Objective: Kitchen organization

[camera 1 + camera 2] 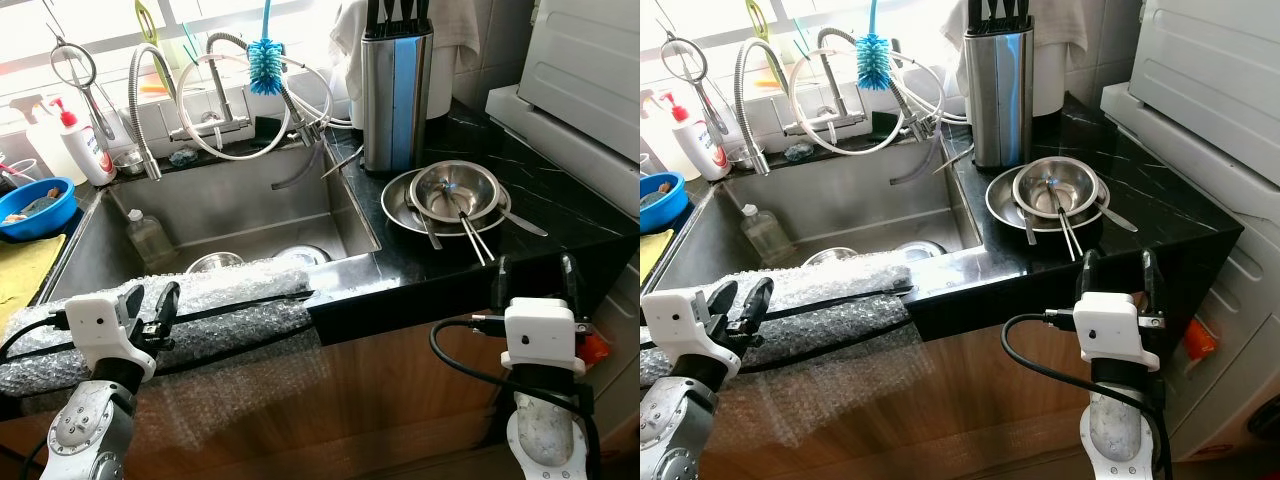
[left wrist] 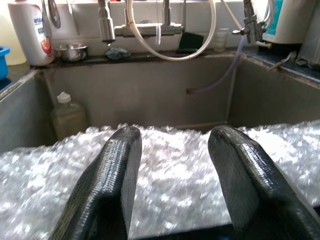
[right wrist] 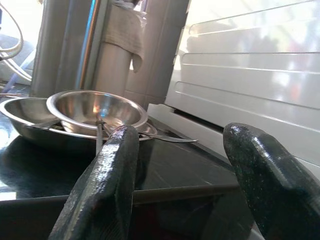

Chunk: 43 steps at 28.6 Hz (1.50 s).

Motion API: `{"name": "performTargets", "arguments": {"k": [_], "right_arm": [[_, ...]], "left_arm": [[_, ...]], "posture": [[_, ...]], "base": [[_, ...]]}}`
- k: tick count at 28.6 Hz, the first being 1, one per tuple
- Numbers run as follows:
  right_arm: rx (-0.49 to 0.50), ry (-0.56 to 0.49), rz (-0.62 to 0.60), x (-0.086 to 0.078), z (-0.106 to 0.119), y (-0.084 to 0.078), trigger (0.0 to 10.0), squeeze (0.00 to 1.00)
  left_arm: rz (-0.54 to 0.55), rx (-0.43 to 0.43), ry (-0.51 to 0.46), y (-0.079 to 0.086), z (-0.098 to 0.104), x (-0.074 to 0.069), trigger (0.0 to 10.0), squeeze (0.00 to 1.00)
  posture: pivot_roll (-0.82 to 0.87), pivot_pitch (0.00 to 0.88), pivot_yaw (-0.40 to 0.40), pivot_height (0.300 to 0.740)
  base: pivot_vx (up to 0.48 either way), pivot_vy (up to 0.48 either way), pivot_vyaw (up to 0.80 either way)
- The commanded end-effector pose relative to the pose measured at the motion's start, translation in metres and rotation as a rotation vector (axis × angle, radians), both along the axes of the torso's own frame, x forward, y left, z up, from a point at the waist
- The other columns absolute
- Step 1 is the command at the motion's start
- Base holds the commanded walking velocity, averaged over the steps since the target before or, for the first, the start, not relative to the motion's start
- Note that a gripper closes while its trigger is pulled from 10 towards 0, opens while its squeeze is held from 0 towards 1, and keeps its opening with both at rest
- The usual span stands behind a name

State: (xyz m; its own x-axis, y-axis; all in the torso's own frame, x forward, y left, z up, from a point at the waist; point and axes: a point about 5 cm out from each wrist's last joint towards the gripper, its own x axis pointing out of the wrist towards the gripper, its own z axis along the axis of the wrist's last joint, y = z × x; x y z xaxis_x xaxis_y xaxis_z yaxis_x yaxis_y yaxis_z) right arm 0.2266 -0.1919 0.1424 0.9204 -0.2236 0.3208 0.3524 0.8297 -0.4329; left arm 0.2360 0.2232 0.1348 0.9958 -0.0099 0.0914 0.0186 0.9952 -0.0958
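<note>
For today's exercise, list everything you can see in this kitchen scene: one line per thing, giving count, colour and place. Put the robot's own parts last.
Sink: one, steel, left of the counter.
Bubble wrap: one sheet, clear, over the sink's front edge.
Bottle brush: one, blue, hanging above the taps.
Knife block: one, steel, on the black counter.
Bowl: one, steel, stacked in a steel plate with utensils.
Soap bottle: one, white with red pump, behind the sink.
Blue bowl: one, left of the sink.
Left gripper: open, before the bubble wrap.
Right gripper: open, at the counter's edge.

Colours I see at the sink

Black marbled counter (image 1: 560, 190), silver bowls (image 1: 455, 192), blue brush (image 1: 266, 62), blue basin (image 1: 40, 205), possibly yellow cloth (image 1: 18, 270).
</note>
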Motion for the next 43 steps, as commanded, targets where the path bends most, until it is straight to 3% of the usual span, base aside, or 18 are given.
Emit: {"name": "performTargets", "arguments": {"k": [1,4,10,21,28,43], "right_arm": [[0.018,-0.003,0.042,0.004,0.0,0.007,10.0,0.0],[-0.004,-0.042,0.151,0.011,0.012,0.019,10.0,0.0],[0.012,-0.078,0.191,0.018,0.022,0.026,10.0,0.0],[0.014,-0.068,0.193,0.017,0.019,0.025,10.0,0.0],[0.016,-0.014,0.136,0.009,0.005,0.02,10.0,0.0],[0.039,0.036,0.104,0.012,-0.007,0.013,10.0,0.0]], "left_arm": [[0.012,0.005,0.001,0.001,0.002,0.003,10.0,0.0],[0.009,-0.006,-0.017,-0.004,0.007,0.007,10.0,0.0],[0.013,-0.011,-0.029,-0.005,0.009,0.01,10.0,0.0],[0.015,-0.008,-0.028,-0.004,0.01,0.011,10.0,0.0],[0.001,0.002,-0.023,-0.004,0.008,0.012,10.0,0.0],[-0.013,0.013,-0.025,-0.008,0.009,0.014,10.0,0.0]], "posture": [[-0.14,0.0,0.16,0.74],[-0.14,0.0,0.159,0.74],[-0.14,0.0,0.162,0.74],[-0.14,0.0,0.164,0.74],[-0.15,0.0,0.173,0.74],[-0.14,0.0,0.17,0.74]], "base": [[0.0,0.0,0.0],[0.0,0.0,0.0],[0.0,0.0,0.0],[0.0,0.0,0.0],[0.0,0.0,0.0],[0.0,0.0,0.0]]}}
